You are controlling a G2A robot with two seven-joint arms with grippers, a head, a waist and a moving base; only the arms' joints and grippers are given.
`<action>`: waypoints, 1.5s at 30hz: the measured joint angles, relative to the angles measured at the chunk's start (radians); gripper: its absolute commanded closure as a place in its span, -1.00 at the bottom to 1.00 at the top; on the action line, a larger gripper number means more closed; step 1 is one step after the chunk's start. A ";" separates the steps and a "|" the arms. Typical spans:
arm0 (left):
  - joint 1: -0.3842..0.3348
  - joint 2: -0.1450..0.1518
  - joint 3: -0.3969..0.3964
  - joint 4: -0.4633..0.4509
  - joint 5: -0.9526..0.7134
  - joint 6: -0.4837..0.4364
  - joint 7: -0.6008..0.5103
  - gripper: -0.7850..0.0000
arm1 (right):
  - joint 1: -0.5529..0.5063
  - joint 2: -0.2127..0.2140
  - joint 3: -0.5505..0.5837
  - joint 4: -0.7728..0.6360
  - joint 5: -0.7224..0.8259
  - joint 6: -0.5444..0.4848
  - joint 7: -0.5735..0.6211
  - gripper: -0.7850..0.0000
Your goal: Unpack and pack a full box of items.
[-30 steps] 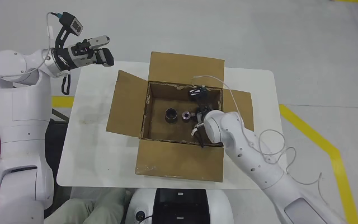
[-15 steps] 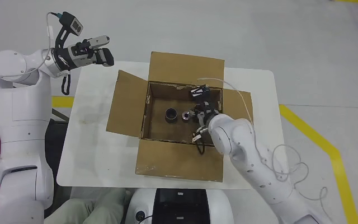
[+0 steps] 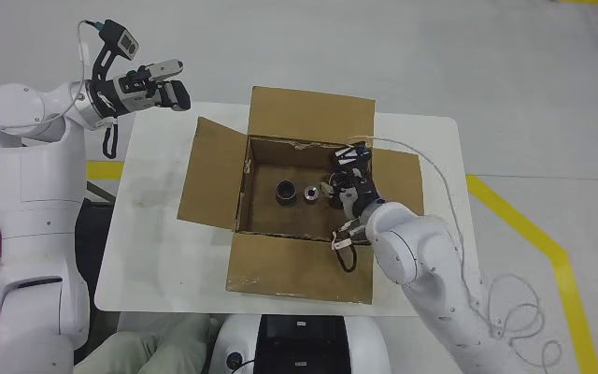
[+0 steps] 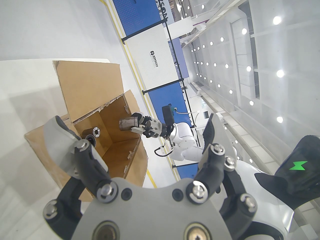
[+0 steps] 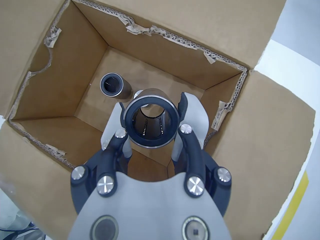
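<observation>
The right gripper (image 5: 152, 107) points into the box (image 5: 175, 38) at a slant, and its two fingers pinch a metal tube (image 5: 152, 126) by the sides, with the tube's open end turned up toward the wrist. That hold looks chosen so the tube hangs upright and can pass the box's torn rim without catching a wall. The tube sits fully between the fingers, one pad on each side. It hangs within the box's opening, clear of the box floor and nearer the wall on the robot's right than the opposite wall. In the left wrist view it appears to be about level with the box's rim, though that is hard to judge exactly.

On the box floor below, toward the middle, a second tube (image 5: 115, 86) rests with its open end facing up. A small ring (image 3: 310, 194) lies just beside it, between it and the held tube. With those two pieces in the box and one in the fingers, the unpacking half of the job looks under way rather than finished.

The box itself rests on a white table (image 3: 149, 206), its four flaps folded outward so the opening is free from above. The left gripper (image 3: 179, 82) is spread wide with nothing between its fingers. It hangs well apart from the box, past the table's far corner on the robot's left, probably parked there to keep out of the way.
</observation>
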 measured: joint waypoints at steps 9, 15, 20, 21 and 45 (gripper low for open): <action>0.000 0.000 0.000 0.000 0.000 0.000 0.000 -1.00 | -0.108 0.012 0.079 -0.129 -0.033 0.004 -0.028 1.00; 0.000 0.000 0.000 0.000 0.000 0.000 0.000 -1.00 | -0.183 0.022 0.165 -0.184 -0.059 0.010 -0.050 1.00; 0.000 0.000 0.000 0.000 0.000 0.000 0.000 -1.00 | -0.235 0.029 0.260 -0.203 -0.056 0.020 -0.069 1.00; 0.000 0.000 0.000 0.000 0.000 0.000 0.000 -1.00 | -0.244 0.030 0.278 -0.204 -0.052 0.023 -0.073 1.00; 0.000 0.000 0.000 0.000 0.000 0.000 0.000 -1.00 | -0.255 0.036 0.548 -0.024 0.000 0.116 -0.080 1.00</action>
